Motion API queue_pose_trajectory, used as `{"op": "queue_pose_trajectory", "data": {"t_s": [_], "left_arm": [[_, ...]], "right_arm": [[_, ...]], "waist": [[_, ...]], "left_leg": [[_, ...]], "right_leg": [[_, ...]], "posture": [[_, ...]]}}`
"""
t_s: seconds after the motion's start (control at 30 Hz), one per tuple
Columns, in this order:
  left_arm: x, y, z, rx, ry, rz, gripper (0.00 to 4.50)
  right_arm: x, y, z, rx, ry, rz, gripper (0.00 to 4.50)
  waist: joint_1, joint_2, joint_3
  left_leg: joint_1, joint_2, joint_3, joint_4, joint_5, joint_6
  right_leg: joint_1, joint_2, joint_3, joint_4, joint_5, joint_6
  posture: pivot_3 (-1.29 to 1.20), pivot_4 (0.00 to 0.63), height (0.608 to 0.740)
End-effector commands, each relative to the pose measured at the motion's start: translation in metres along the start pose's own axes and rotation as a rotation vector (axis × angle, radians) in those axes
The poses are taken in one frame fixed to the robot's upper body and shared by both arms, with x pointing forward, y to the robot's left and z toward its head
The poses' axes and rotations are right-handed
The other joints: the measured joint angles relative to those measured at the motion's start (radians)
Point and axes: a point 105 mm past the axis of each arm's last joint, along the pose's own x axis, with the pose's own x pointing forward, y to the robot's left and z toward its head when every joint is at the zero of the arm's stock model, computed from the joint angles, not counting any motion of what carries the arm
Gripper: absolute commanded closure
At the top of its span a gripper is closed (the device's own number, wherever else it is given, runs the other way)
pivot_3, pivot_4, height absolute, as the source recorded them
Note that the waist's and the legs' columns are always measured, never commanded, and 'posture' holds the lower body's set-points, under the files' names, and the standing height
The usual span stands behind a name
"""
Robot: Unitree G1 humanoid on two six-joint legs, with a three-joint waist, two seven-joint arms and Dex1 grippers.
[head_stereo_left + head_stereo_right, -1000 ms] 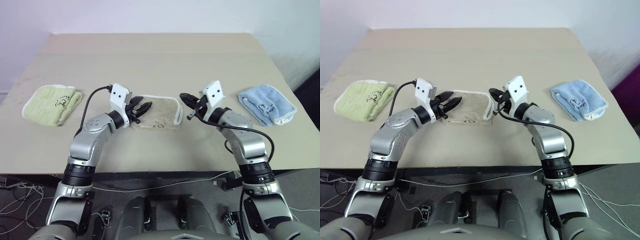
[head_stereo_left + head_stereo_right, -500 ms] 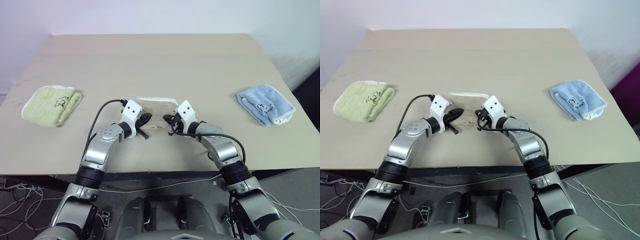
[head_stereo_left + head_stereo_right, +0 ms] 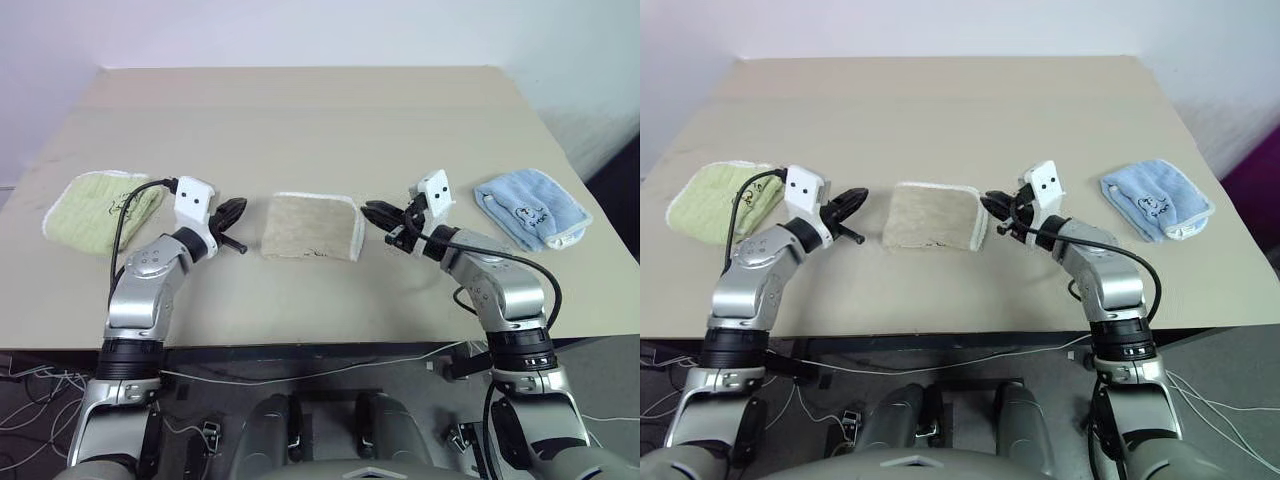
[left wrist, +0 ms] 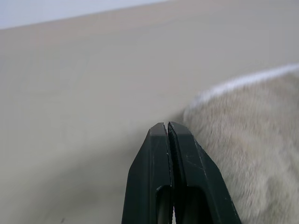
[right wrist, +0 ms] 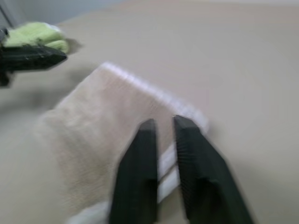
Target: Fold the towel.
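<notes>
I am seeing the towel (image 3: pixel 312 227) lying folded into a compact beige rectangle near the middle of the table (image 3: pixel 300 110), its white corded edge running along the far side and down the side toward my right arm. My left gripper (image 3: pixel 232 211) is hovering just beside the towel's left edge without touching it, and its 2 black fingers (image 4: pixel 161 172) are pressed together with nothing between them. My right gripper (image 3: pixel 377 213) is hanging just off the towel's right edge, and its 2 fingers (image 5: pixel 140 172) are standing slightly apart with a narrow gap, holding nothing. Both grippers are pointing inward at the towel from opposite sides. A light-green folded towel (image 3: pixel 105 208) is sitting well off to the left, and a light-blue folded towel (image 3: pixel 532 209) is sitting off to the right, both apart from the beige one.
</notes>
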Motion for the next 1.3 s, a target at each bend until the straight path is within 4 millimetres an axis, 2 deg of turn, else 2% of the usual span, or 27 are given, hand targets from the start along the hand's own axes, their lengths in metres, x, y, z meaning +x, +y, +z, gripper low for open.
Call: {"op": "queue_pose_trajectory", "data": {"t_s": [0.03, 0.13, 0.3, 0.57, 0.83, 0.93, 1.3], "left_arm": [[-0.011, 0.013, -0.001, 0.076, 0.007, 0.020, 4.42], [-0.015, 0.014, -0.006, 0.077, 0.017, 0.027, 4.42], [-0.016, 0.009, -0.009, 0.064, 0.016, 0.027, 4.42], [-0.011, -0.001, -0.008, 0.048, 0.003, 0.005, 4.42], [-0.009, -0.005, -0.008, 0.048, 0.001, -0.009, 4.42], [-0.009, -0.006, -0.008, 0.048, 0.002, -0.010, 4.42], [-0.009, -0.009, -0.010, 0.045, 0.008, -0.018, 4.42]], "right_arm": [[0.000, -0.006, 0.001, 0.260, 0.008, -0.016, 2.67], [0.003, -0.004, -0.006, 0.391, 0.027, 0.003, 1.64], [0.011, -0.001, -0.017, 0.495, 0.057, -0.008, 0.02], [0.031, 0.022, -0.032, 0.570, 0.130, 0.050, 0.02], [0.051, 0.035, -0.032, 0.642, 0.143, 0.087, 0.02], [0.052, 0.034, -0.031, 0.676, 0.132, 0.088, 0.63], [0.045, 0.034, -0.020, 0.730, 0.077, 0.112, 4.36]], "waist": [[-0.001, 0.000, 0.000], [0.000, 0.000, 0.000], [-0.001, 0.000, 0.000], [-0.006, 0.000, 0.000], [-0.012, 0.000, -0.001], [-0.015, 0.000, -0.001], [-0.019, 0.000, -0.001]], "left_leg": [[0.000, 0.000, 0.000, 0.000, 0.000, -0.001], [-0.003, 0.000, 0.000, -0.001, 0.001, -0.004], [-0.011, 0.000, 0.000, 0.000, 0.002, -0.004], [-0.011, 0.000, 0.001, 0.000, 0.004, -0.002], [-0.011, 0.002, 0.001, 0.000, 0.004, -0.002], [-0.011, 0.002, 0.001, 0.000, 0.005, -0.002], [-0.011, 0.002, 0.001, 0.000, 0.005, -0.002]], "right_leg": [[-0.001, 0.000, 0.000, 0.000, 0.000, 0.000], [-0.003, -0.001, 0.000, 0.000, 0.000, -0.001], [-0.012, -0.001, 0.000, 0.001, 0.002, -0.002], [-0.012, 0.003, 0.000, 0.001, 0.002, -0.002], [-0.012, 0.006, 0.000, 0.001, 0.002, -0.002], [-0.011, 0.007, 0.000, 0.001, 0.002, -0.002], [-0.011, 0.007, 0.000, 0.002, 0.002, -0.002]], "posture": [[0.00, 0.150, 0.740], [0.00, 0.150, 0.740], [0.00, 0.150, 0.740], [0.00, 0.150, 0.740], [0.00, 0.150, 0.740], [0.00, 0.150, 0.740], [0.00, 0.150, 0.740]]}}
